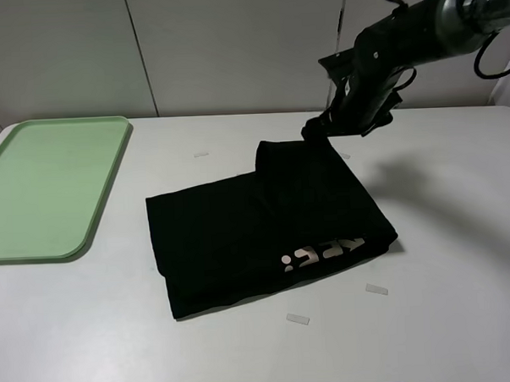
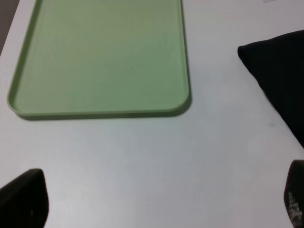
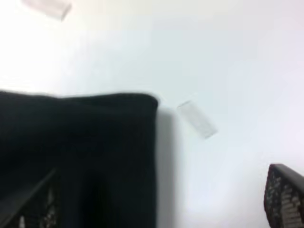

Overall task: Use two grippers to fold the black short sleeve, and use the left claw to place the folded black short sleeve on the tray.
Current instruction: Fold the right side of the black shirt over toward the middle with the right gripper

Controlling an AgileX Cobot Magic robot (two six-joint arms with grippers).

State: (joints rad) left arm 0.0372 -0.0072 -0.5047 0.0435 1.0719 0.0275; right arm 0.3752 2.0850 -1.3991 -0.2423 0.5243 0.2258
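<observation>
Handling: black short sleeve [image 1: 265,224] looks soft, light, floppy.
Hold: its far folded corner.
Right pincer [image 1: 324,127]: wide, empty, over that corner.
Left pincer [image 2: 159,202]: wide, empty.

The high camera overlooks the table [image 1: 460,233]; the left wrist shares its tray [image 2: 95,61], the right wrist, closer, its shirt [image 3: 85,142].

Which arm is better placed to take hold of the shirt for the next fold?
Right: the right gripper hangs open over the far corner of the black short sleeve; the left gripper sits off by the tray.
</observation>
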